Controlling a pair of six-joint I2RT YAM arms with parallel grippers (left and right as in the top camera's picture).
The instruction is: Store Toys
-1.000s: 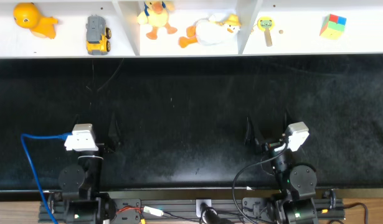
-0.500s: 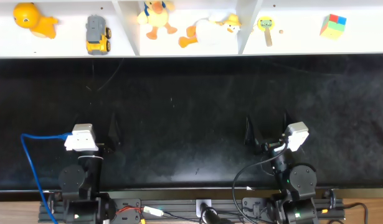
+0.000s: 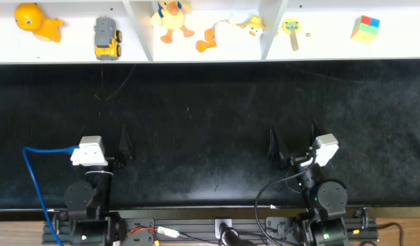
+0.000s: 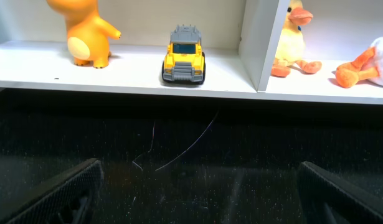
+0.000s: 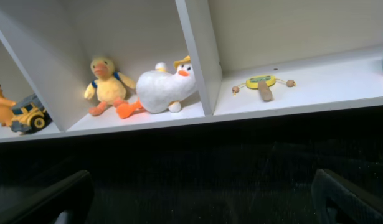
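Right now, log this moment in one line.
shelf left bay: orange toy, truck | middle: duck, goose | right: rattle, cube | left fingers: open, empty | right fingers: open, empty | both over mat

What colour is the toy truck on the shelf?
The toy truck is yellow and grey; left wrist view.

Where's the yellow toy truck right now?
In the top view the yellow toy truck stands in the left compartment of the white shelf, right of the orange figure; the yellow plush duck sits past the divider.
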